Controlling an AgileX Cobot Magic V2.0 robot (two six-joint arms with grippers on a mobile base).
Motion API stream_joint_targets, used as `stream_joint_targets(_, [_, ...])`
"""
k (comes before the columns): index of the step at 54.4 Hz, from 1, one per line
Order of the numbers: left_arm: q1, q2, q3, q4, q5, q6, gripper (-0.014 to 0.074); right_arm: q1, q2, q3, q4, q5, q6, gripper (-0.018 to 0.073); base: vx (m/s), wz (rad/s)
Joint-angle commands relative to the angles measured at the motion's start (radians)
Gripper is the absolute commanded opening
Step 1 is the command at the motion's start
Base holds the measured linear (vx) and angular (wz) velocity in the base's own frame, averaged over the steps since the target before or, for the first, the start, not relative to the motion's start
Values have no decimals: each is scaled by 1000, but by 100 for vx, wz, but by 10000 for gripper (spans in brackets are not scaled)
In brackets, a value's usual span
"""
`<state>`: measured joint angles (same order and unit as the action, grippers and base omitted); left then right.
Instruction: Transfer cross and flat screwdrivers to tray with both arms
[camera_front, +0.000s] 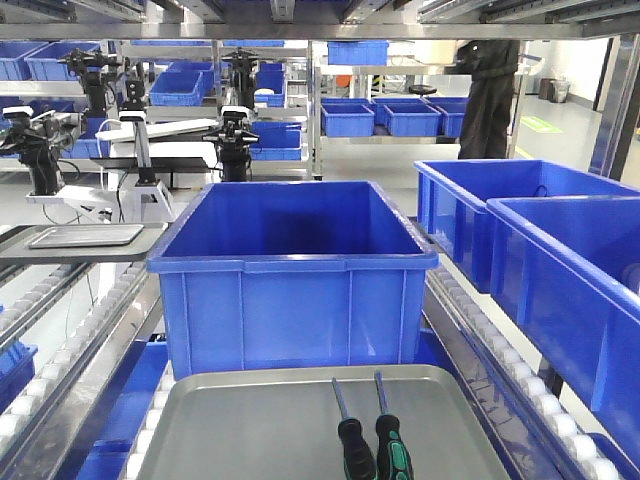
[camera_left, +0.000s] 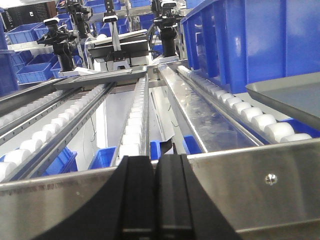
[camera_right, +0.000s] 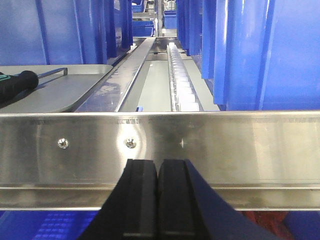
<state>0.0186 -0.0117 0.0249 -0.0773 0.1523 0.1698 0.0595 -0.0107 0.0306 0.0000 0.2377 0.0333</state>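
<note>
— Both black clamp-like grippers have their fingers pressed together with nothing between them: the left gripper fills the near edge of its wrist view, the right gripper the near edge of its own, each in front of a bare steel rail.

— Where are the tools?

— Two screwdrivers lie side by side in the wide shallow grey metal tray, shafts pointing far, handles near. The black-handled screwdriver is on the left, the black-and-green-handled screwdriver just to its right. I cannot tell whether the handles touch.

— Do the wrist cameras see them?

— The right wrist view catches one black handle with a hint of green and its shaft at its left edge, lying on the tray. The left wrist view shows only a tray corner at right, no tools. Only the front view shows the whole pair, and neither gripper.

— Anything else?

— One deep blue plastic bin stands just beyond the tray, two more blue bins at right.
</note>
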Motion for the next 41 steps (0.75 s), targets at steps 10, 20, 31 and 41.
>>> stream_joint_targets(10, [1, 7, -24, -8, -83, -11, -6, -2, -6, 7, -6, -87, 2, -11, 0, 0])
stream_joint_targets(20, [1, 7, -24, -8, -83, -11, -6, -2, -6, 7, -6, -87, 2, -11, 0, 0])
stream_joint_targets(31, [1, 7, -24, -8, -83, -11, -6, -2, -6, 7, -6, -87, 2, -11, 0, 0])
stream_joint_targets(41, [1, 7, -24, -8, -83, -11, -6, -2, -6, 7, -6, -87, 2, -11, 0, 0])
